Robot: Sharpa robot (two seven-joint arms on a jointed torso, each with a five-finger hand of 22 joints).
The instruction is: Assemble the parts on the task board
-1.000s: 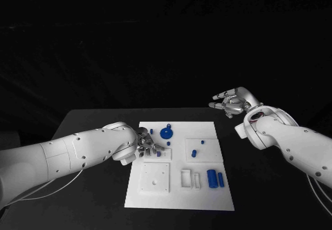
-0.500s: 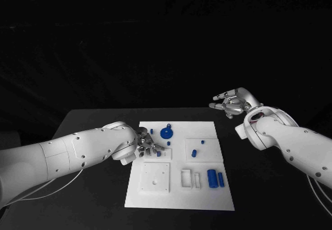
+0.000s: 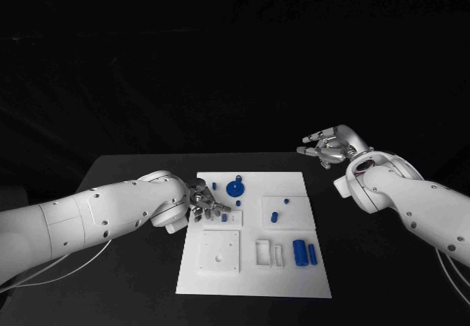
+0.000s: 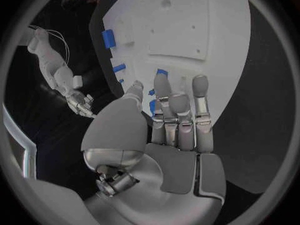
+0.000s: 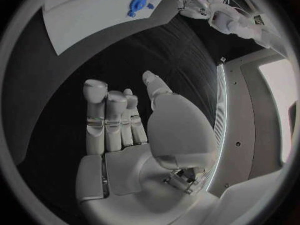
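The task board (image 3: pixel 257 272) is a flat, matte white rectangular plate lying on the black table (image 3: pixel 128 176). The left hand (image 3: pixel 208 204), silver with segmented metal fingers and smooth rounded tips, sits over the board's left edge. In the left wrist view its fingers (image 4: pixel 164 92) lie side by side, extended over the white plate with nothing gripped; the thumb stands slightly apart. Whether the fingertips touch the board cannot be told.

Just beyond the left hand's fingertips lies a small blue tab (image 3: pixel 223 219) (image 4: pixel 161 72). Farther beyond the same hand, toward the board's far edge, lies a round blue disc part (image 3: pixel 235 188) with a small knob beside it. Beside the left hand, toward the robot, is a raised square white block (image 3: pixel 221 251) with small holes in its face. Across the board from the left hand is a second raised white square (image 3: pixel 286 210) carrying two small blue pegs (image 3: pixel 275 217). Near the robot's side of that square lie two blue cylinders (image 3: pixel 305 252) next to open white rectangular trays (image 3: pixel 264 252).

The right hand (image 3: pixel 328 146) is raised well apart from the board, off its far right corner. In the right wrist view its fingers (image 5: pixel 112 120) are extended and close together, palm bare, holding nothing.
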